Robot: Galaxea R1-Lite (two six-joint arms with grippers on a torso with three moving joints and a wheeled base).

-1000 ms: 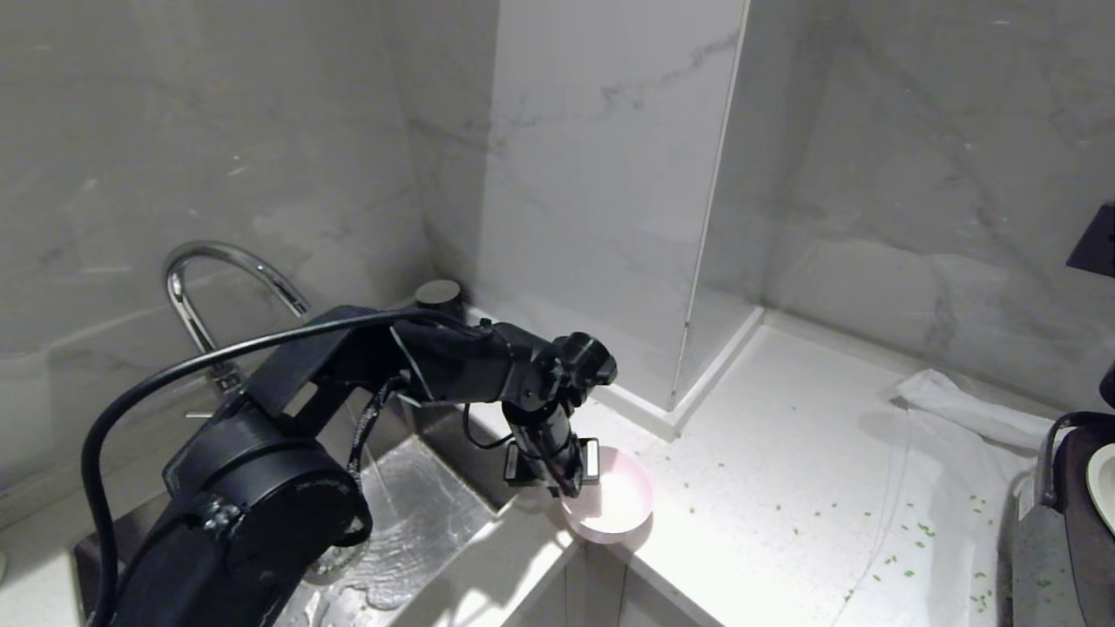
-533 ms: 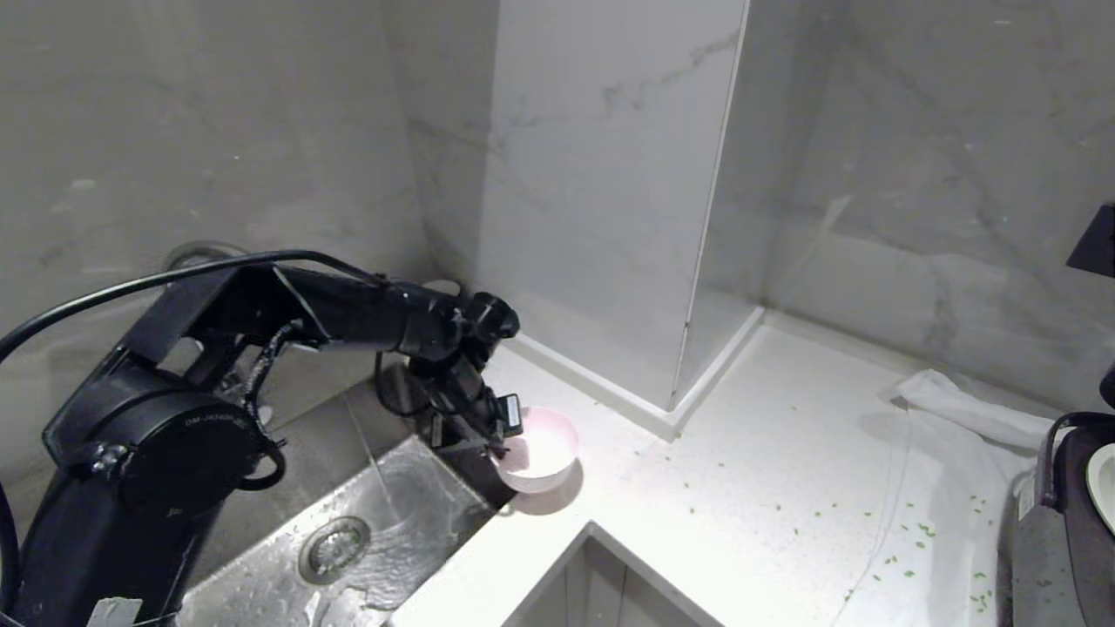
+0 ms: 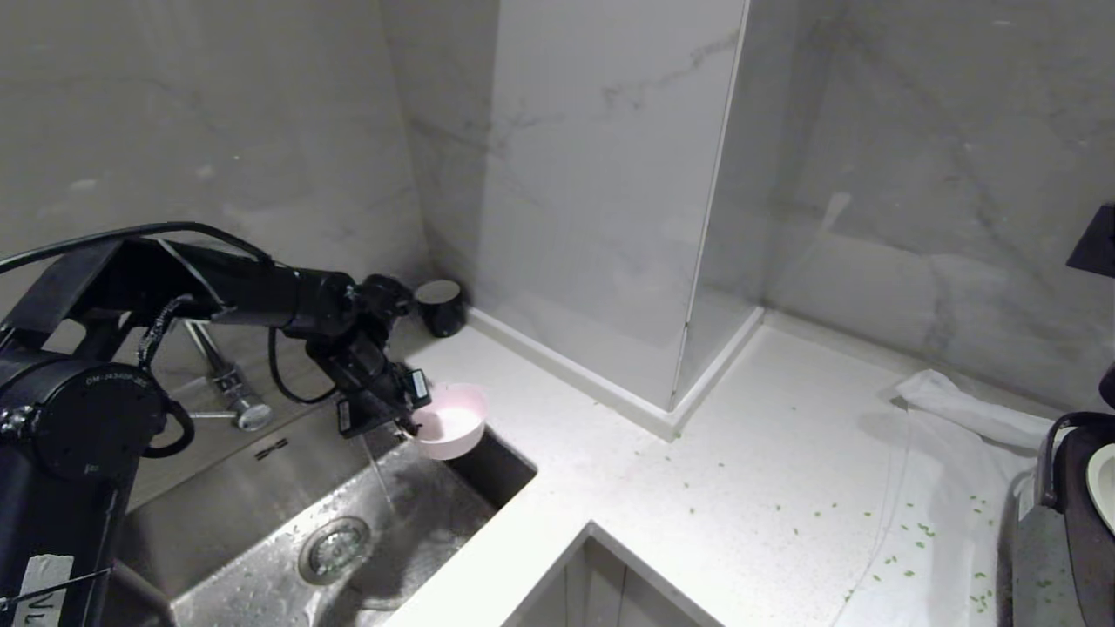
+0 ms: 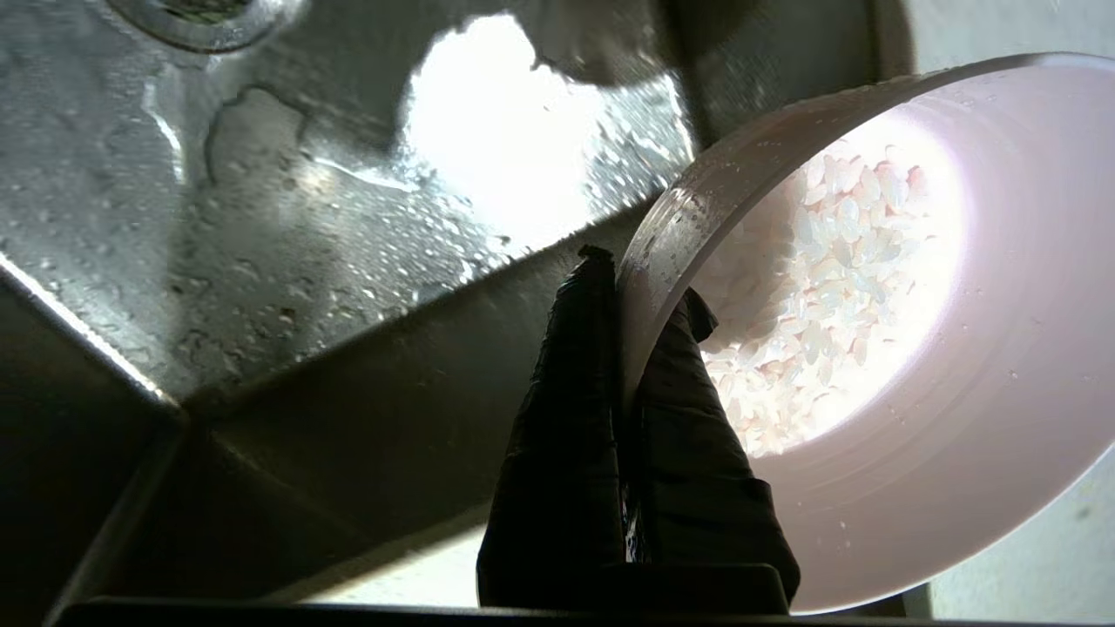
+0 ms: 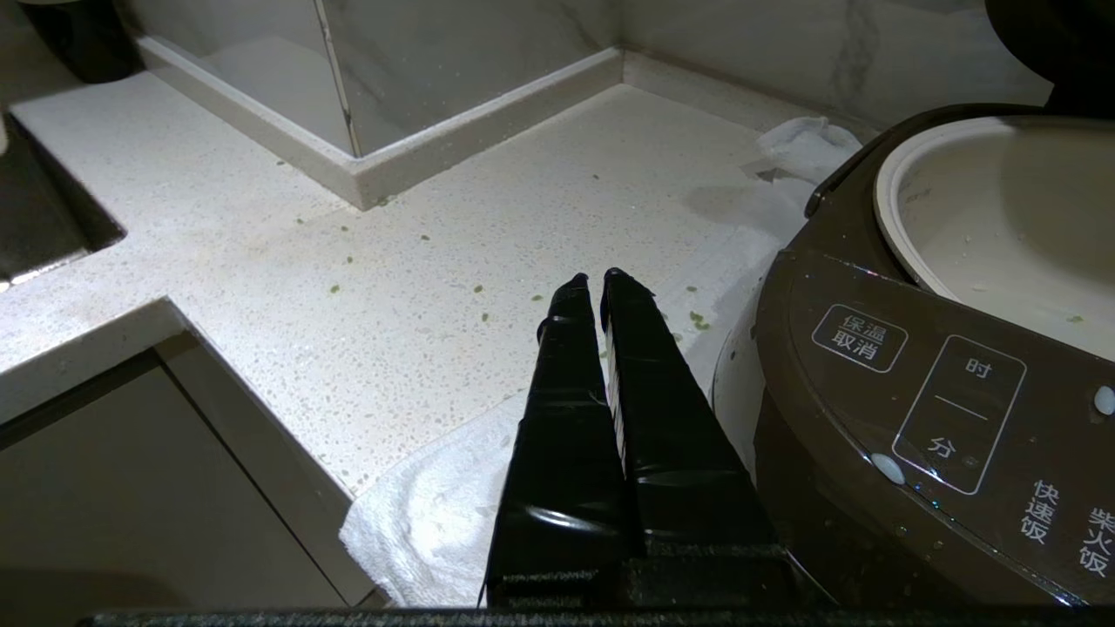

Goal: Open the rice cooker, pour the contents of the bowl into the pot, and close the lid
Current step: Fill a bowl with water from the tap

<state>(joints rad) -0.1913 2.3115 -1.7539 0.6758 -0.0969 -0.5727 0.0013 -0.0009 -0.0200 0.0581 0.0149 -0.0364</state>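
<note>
The bowl [image 3: 449, 420], pale pink and tilted, is held over the far right edge of the steel sink [image 3: 261, 514], at the edge of the white worktop [image 3: 740, 488]. White rice grains [image 4: 836, 261] are seen heaped against its lower inner wall in the left wrist view. Its rim is pinched between the two black fingers [image 4: 566, 418] of the left hand [image 3: 405, 418], one finger inside and one outside the wall. A thin stream of water [image 3: 376, 475] is seen falling beside the bowl toward the drain [image 3: 335, 549]. A small black cup [image 3: 440, 305] is set at the wall behind the sink, well apart from the bowl.

The rice cooker [image 5: 941, 409] is placed at the far right end of the worktop, on a white cloth [image 5: 435, 514], with its cream-white pot [image 5: 1002, 209] exposed. The right hand [image 5: 594, 283] is kept just beside the cooker's front, above the cloth, its fingers pressed together on nothing. Small green flecks [image 3: 906, 531] are scattered across worktop and cloth.
</note>
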